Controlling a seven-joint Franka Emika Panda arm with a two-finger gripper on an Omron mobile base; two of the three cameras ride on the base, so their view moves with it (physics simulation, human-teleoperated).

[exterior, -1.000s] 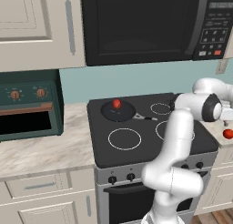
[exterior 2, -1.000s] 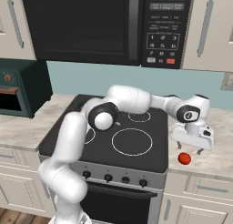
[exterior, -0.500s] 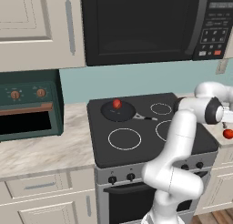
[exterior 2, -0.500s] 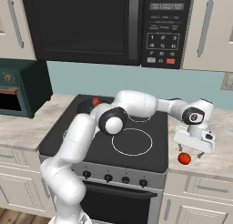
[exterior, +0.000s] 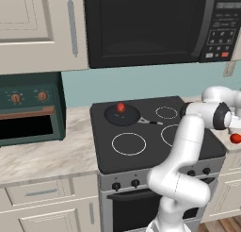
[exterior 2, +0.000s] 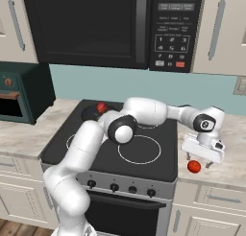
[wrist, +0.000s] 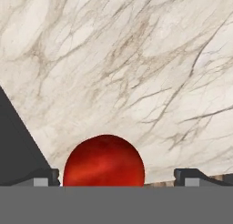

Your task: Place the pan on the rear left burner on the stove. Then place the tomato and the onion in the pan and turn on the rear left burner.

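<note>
Fingers (wrist: 45,176) spread apart over the marble counter (wrist: 136,59) right of the stove (exterior 2: 144,170), with the onion (wrist: 104,161), round and red-skinned, lying between them but nearer the left tip, untouched as far as can be told. Likely light, firm and smooth enough to roll or squirt out, so best pinched across its widest middle, centred first; no long axis or pointing end to read. Elsewhere, pan (exterior: 122,115) on the rear left burner, tomato (exterior: 120,106) inside.
</note>
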